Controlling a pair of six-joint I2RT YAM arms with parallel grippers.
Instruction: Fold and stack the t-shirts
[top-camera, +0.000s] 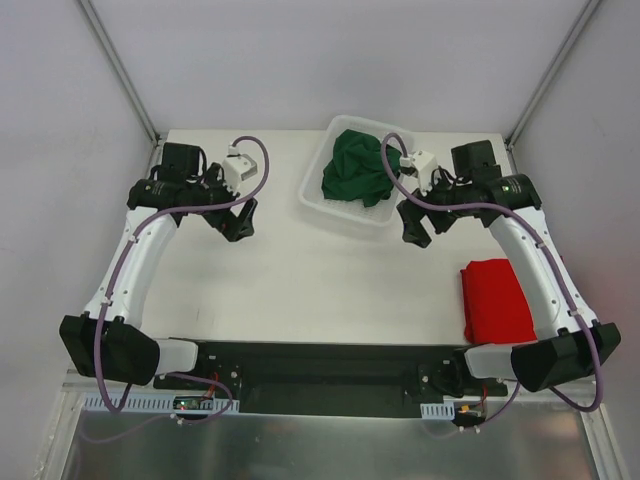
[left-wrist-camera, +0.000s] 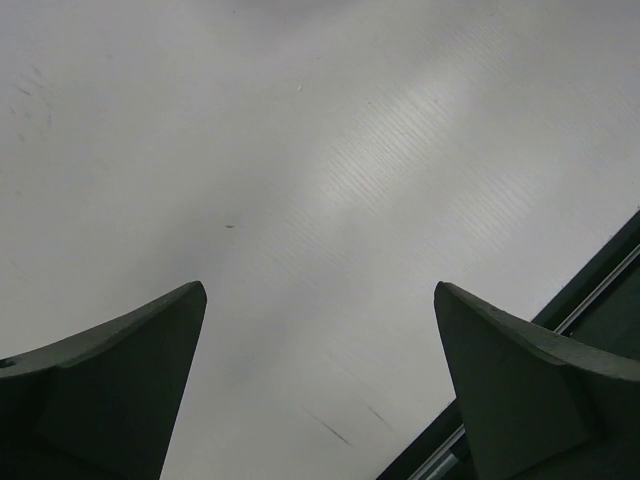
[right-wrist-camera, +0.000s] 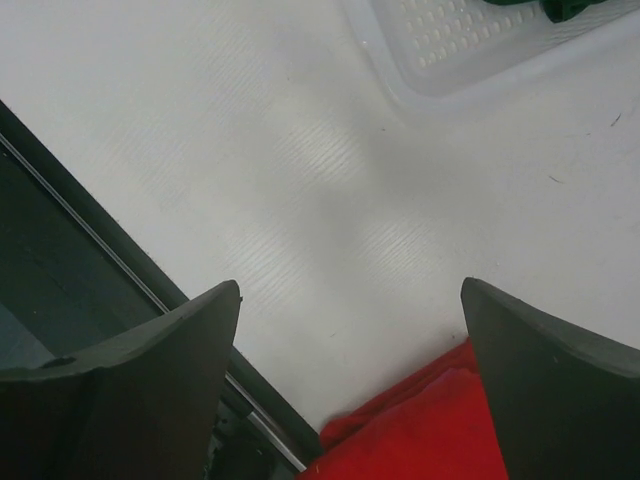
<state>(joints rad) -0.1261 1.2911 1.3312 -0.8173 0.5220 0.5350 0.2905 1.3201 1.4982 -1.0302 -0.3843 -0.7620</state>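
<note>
Nearest the arm bases, on the right side of the table (top-camera: 330, 280), the red t-shirt (top-camera: 497, 300) lies flat as a tidy folded rectangle. Its long axis runs near to far, and its outer edge is tucked under the right forearm. Farther out, the right gripper (top-camera: 424, 232) hangs with its jaws spread wide and nothing between them. It is just past the red shirt's far edge and just beside the white mesh basket (top-camera: 345, 213). The left gripper (top-camera: 236, 225), equally spread and empty, hovers over bare table well apart from the basket's left side. Farthest away, the dark green t-shirt (top-camera: 355, 168) sits crumpled in the basket, a soft heap with no clear long axis. It lies up and to the left of the right gripper, which looks the closer arm for lifting it out.
</note>
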